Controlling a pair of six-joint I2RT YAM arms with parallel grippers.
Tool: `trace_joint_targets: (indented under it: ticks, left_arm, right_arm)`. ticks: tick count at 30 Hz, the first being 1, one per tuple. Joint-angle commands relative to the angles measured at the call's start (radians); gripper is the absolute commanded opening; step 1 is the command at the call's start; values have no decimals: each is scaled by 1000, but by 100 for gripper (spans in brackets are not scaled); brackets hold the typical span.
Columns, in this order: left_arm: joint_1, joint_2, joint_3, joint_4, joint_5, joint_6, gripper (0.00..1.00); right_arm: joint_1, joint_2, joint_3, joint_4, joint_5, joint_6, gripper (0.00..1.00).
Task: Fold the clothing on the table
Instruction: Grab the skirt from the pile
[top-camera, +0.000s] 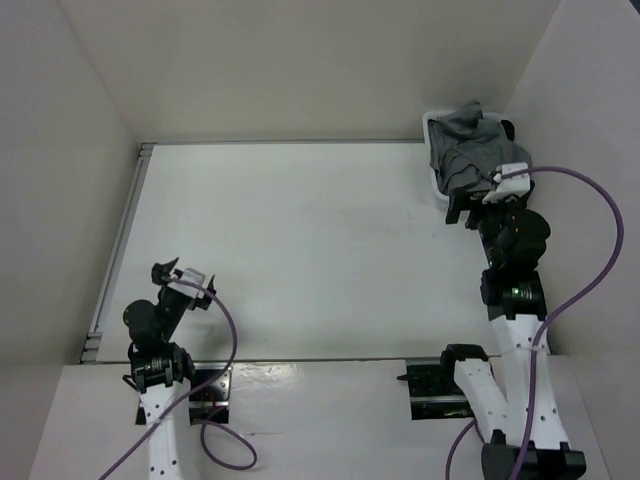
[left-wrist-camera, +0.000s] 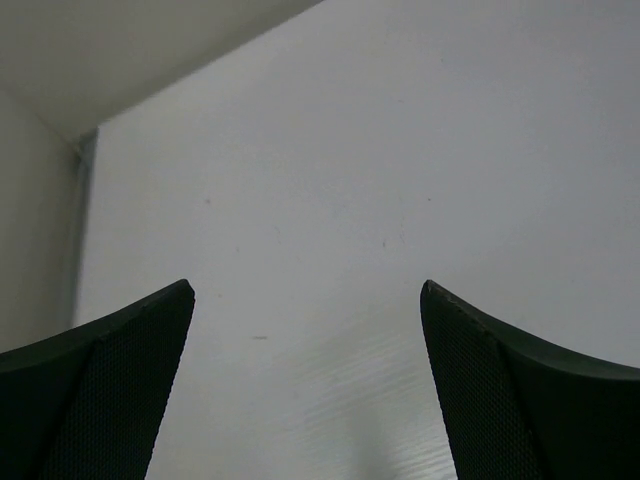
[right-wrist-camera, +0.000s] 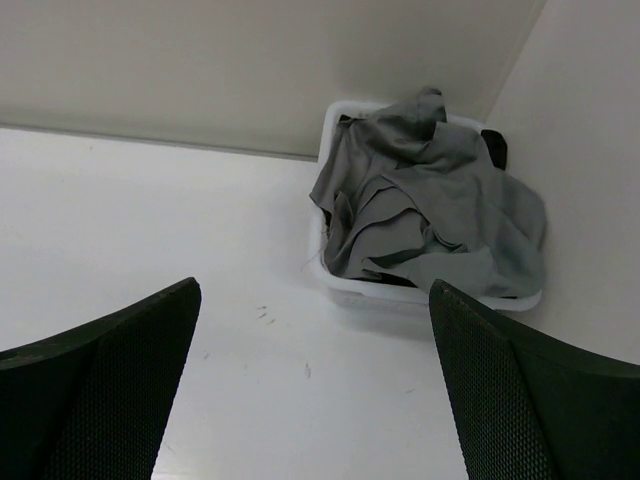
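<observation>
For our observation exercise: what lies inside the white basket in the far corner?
Crumpled grey clothing fills the basket and spills over its rim; something black peeks out behind. Anything underneath is covered.

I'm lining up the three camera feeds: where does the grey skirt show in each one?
Top external: the grey skirt is at the upper right, heaped in the white basket at the far right corner of the table.
Left wrist: not in it; only bare table and walls show.
Right wrist: the grey skirt is right of centre, in the upper half, spilling over the basket's rim.
Shared landmark: the white basket, visible in the top external and right wrist views.
</observation>
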Motion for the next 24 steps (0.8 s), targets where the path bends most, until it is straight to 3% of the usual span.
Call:
trace_joint_targets:
  ticks: [1, 3, 4, 6, 9, 13, 14, 16, 18, 20, 23, 24]
  left_arm:
    - [-2, -133, 67, 116, 223, 458, 99]
    - [-2, -133, 78, 53, 274, 717, 99]
    - [-2, -133, 90, -26, 274, 972, 99]
    - [-2, -133, 70, -33, 265, 1169, 99]
    - [-2, -133, 3, 357, 253, 1088, 99]
    - [-11, -133, 79, 306, 253, 984, 99]
    - [-11, -124, 99, 348, 239, 827, 99]
    - [-11, -101, 116, 493, 184, 650, 99]
    - [-20, -47, 211, 431, 183, 544, 99]
    - [-20, 6, 285, 410, 93, 397, 99]
    - [-20, 202, 446, 445, -101, 295, 99]
    - [-20, 346, 511, 432, -170, 211, 99]
  right_arm:
    - [12, 96, 118, -37, 19, 74, 99]
    - [12, 144, 179, -48, 19, 98, 99]
    - [23, 191, 199, -69, 19, 98, 99]
    - [35, 230, 245, -79, -1, 107, 99]
    - [75, 256, 254, -79, -1, 107, 99]
    - [109, 288, 270, -43, 8, 98, 99]
    - [118, 317, 296, -43, 17, 98, 99]
    - [118, 346, 328, -43, 17, 89, 99]
    - [118, 400, 383, -56, 28, 89, 99]
    - [118, 438, 446, -66, 37, 89, 99]
    - [118, 530, 548, -112, 57, 89, 99]
    - [118, 555, 575, -126, 57, 89, 99]
